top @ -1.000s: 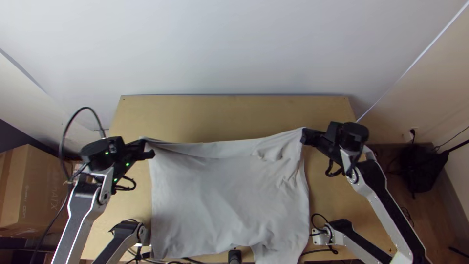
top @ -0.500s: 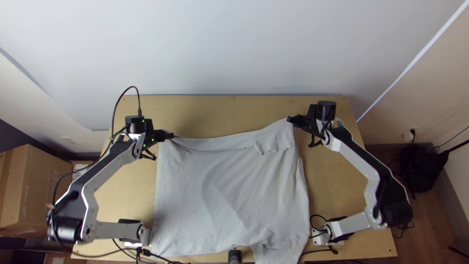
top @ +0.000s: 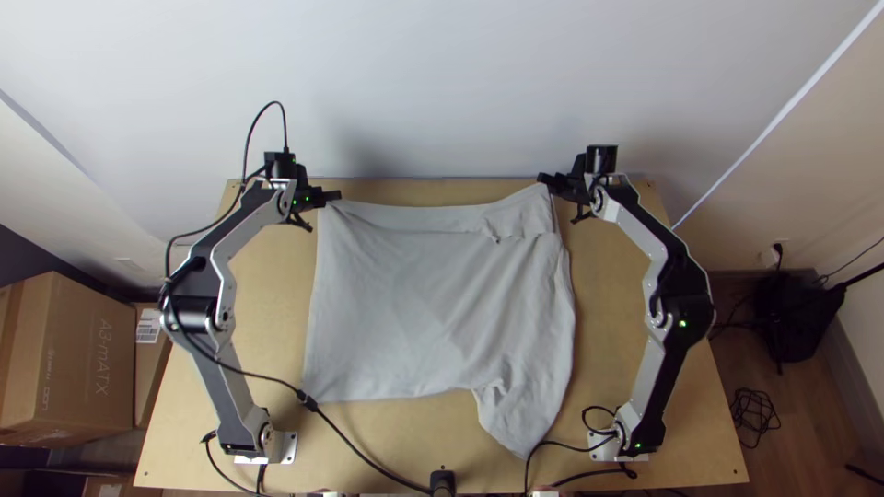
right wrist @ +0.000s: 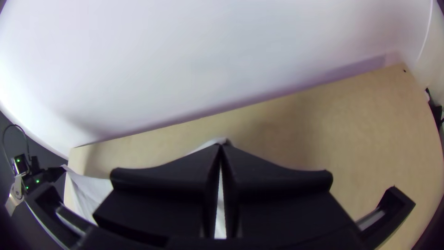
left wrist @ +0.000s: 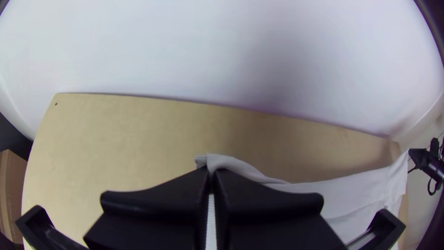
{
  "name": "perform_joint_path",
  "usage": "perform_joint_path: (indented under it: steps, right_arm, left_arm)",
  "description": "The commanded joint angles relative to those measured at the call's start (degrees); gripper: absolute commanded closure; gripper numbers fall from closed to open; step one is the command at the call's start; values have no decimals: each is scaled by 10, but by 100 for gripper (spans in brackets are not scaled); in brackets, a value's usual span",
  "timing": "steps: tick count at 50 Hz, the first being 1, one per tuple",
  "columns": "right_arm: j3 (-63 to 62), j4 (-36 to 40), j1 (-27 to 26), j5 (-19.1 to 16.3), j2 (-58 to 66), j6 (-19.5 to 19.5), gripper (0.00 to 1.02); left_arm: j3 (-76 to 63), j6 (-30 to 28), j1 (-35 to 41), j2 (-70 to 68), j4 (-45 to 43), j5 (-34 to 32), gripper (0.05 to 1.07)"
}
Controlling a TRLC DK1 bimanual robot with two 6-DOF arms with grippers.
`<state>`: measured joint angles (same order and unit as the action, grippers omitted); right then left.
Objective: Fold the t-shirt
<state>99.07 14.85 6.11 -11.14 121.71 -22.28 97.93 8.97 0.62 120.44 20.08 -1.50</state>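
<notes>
At the near edge of the light wooden desk (top: 184, 387), a black post (top: 443, 480) is standing on the near side of the t-shirt (top: 433, 313). The left arm (top: 221, 285) is rising from its base to the left of the t-shirt, with a black cable (top: 359, 451) running from it past the shirt's near edge towards the post. The right arm (top: 670, 304) is rising from its base to the right of the shirt.

The t-shirt is lying spread along the desk, a loose flap (top: 520, 414) poking out nearward from its near right part. Farther up, its body is stretching fairly smooth, with soft diagonal wrinkles. A band of cloth (top: 414, 217) is running along its far edge, crumpling a little towards the right and sagging between the two far corners.

At the shirt's far left corner, the left hand (top: 337, 195) is pinching the cloth, its flat black fingers (left wrist: 268, 194) pressing together with a bit of fabric bunching at the tips. At the far right corner, the right hand (top: 543, 178) is gripping the cloth the same way, its fingers (right wrist: 277, 178) closing tightly on it. Beyond the shirt, a pale wall (top: 442, 83) is rising behind the desk.
</notes>
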Motion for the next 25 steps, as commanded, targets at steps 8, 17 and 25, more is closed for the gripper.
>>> perform_joint_path:
  steps: [8, 17, 25]
  right_arm:
    - [233, 108, -22, 4, 148, -19, 100]
    - [327, 159, -27, 3, 192, -36, 100]
    - [323, 187, -22, 3, 169, -36, 100]
  left_arm:
    - [220, 14, -11, 131, 88, 1, 104]
    - [315, 24, -13, 175, 137, 0, 104]
    - [314, 28, -6, 151, 180, -5, 104]
